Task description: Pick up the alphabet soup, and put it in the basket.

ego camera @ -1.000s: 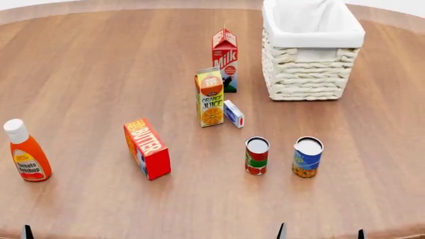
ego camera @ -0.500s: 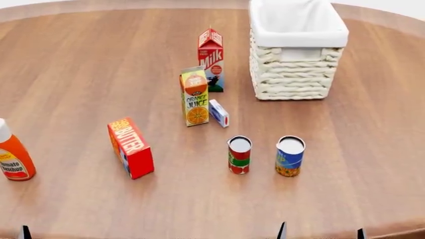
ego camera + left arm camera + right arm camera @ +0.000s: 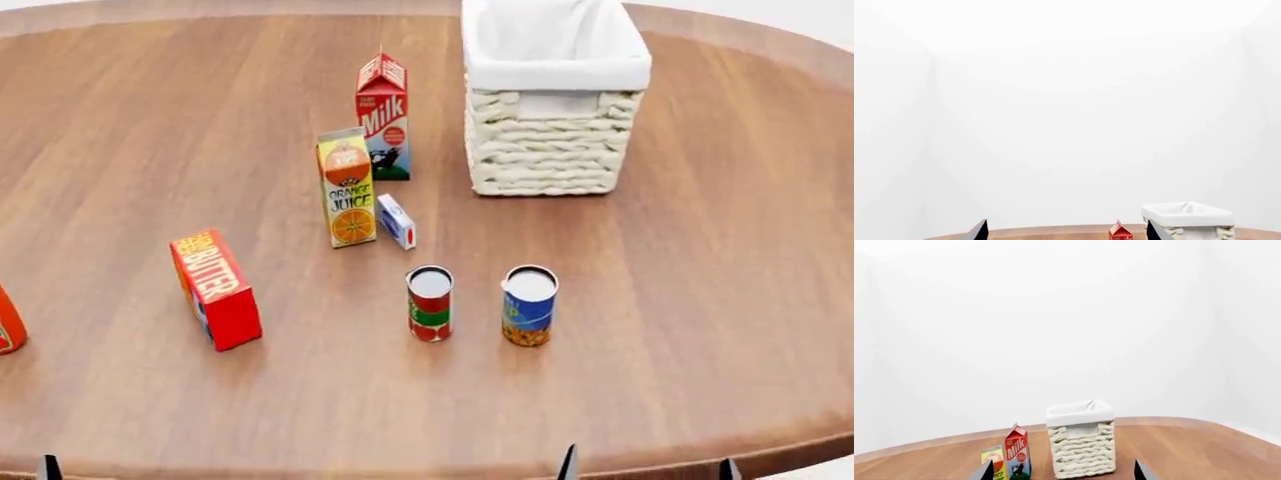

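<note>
Currently I log: alphabet soup point(image 3: 530, 306), small upright tin cylinder, blue label, orange-yellow picture at base, pale silvery lid; stands on wooden table point(image 3: 694, 300) just beside red-and-green can point(image 3: 430, 303), well apart from basket point(image 3: 550, 140). Basket: rectangular, cream woven wicker, white cloth lining over rim. Both grippers: only dark fingertip points at frame edges; I cannot tell their opening; nothing seen held.
</note>
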`<state>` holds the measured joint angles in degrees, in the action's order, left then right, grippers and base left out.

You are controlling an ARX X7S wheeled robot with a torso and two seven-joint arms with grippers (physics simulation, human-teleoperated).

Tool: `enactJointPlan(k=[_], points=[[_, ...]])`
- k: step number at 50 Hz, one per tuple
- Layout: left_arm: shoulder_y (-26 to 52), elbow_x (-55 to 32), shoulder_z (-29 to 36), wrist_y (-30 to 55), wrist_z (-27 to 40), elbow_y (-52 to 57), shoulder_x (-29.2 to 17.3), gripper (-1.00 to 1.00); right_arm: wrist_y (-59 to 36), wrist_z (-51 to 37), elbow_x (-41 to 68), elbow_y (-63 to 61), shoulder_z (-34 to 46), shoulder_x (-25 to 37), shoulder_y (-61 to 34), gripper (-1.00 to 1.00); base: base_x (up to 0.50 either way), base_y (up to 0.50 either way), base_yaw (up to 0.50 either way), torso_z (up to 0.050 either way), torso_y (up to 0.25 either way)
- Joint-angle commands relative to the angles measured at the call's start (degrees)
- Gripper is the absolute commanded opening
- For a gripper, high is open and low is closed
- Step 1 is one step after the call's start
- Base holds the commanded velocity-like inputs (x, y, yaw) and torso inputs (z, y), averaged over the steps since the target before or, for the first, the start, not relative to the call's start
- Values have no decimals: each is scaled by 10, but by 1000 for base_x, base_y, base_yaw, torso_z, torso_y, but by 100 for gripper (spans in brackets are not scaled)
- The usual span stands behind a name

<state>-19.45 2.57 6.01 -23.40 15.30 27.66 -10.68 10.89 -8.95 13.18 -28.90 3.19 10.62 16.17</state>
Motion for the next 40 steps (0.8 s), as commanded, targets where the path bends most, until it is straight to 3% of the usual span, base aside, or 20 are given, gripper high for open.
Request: enactJointPlan(k=[1,27,40], points=[[1,1,5,1,5,0,-4,100,-4,-7,3,1,3,5,-3,100,-31,-180,0,0,0],[3,-2,12,-1,16,-1,-14,100,2,-9,5,1,17,16,0,100,-24,-177,0,0,0],[2,-2,14,-3,22,-1,-18,100,5,-11,4,-1,25,21,1,100,0,-22,0,0,0]])
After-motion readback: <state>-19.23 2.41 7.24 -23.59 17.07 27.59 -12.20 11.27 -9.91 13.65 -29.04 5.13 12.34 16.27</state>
